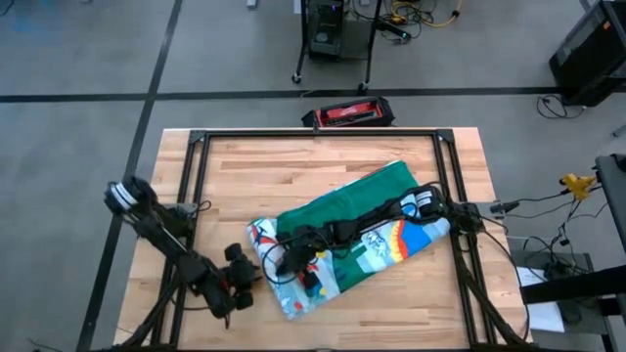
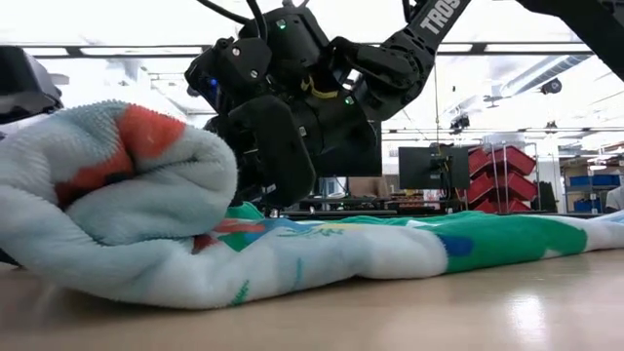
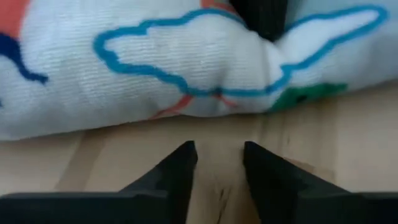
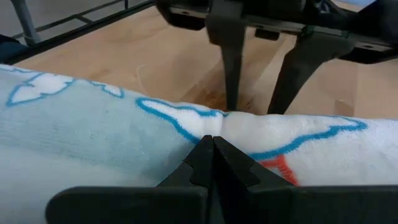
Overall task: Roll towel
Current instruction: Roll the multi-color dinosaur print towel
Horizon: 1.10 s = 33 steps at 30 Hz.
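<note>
Left gripper [image 3: 217, 165], fingers parted, empty just short of the towel [image 1: 342, 240]; right gripper [image 4: 213, 155], fingers together, presses the fold [image 4: 214, 124] — roll may spring open if either slips.

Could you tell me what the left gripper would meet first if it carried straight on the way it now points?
Probably the towel: the left gripper points at its rolled edge, apart from it, over bare table.

counter: pale wooden butcher-block counter [image 1: 293, 171] edged by a black metal frame [image 1: 318, 134]
floor: grey concrete floor [image 1: 78, 59] crossed by dark lines
case: red and black flat case [image 1: 349, 114] on the floor just beyond the counter's far edge
bins: red storage bins [image 2: 499, 161] on a rack beside a dark monitor [image 2: 433, 167]
</note>
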Each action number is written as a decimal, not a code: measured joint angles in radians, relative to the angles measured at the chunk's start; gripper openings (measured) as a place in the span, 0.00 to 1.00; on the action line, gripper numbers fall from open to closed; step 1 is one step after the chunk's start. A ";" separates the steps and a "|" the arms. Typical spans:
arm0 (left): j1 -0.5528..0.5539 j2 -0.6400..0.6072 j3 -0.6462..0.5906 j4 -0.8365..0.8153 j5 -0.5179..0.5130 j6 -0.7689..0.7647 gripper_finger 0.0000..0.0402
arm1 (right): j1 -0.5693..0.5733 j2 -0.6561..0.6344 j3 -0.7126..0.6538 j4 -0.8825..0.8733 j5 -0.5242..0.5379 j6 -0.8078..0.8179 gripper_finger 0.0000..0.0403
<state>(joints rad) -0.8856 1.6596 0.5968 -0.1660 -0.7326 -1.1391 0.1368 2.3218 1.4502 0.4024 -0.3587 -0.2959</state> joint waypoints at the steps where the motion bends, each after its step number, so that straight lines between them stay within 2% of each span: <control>1: 0.000 0.008 0.000 0.007 -0.022 -0.014 0.39 | 0.000 -0.002 0.000 0.000 0.001 0.000 0.00; 5: 0.006 0.020 -0.003 0.018 -0.095 -0.022 0.46 | 0.001 -0.017 -0.002 -0.011 0.003 0.006 0.00; 9: 0.012 0.020 -0.004 0.020 -0.097 -0.026 0.48 | 0.001 -0.055 -0.003 -0.028 0.004 0.007 0.00; 16: 0.016 0.020 -0.005 0.024 -0.096 -0.026 0.44 | 0.000 -0.154 -0.006 -0.119 0.009 -0.072 0.00; 27: 0.015 0.011 -0.001 0.024 -0.099 -0.009 0.39 | 0.001 -0.107 -0.043 -0.158 0.099 -0.071 0.00; 33: 0.019 0.008 0.022 0.023 -0.232 0.088 0.40 | 0.000 -0.108 -0.071 -0.153 0.122 -0.071 0.00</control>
<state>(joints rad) -0.8661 1.6672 0.6189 -0.1431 -0.9644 -1.0508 0.1371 2.2136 1.3788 0.2489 -0.2371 -0.3672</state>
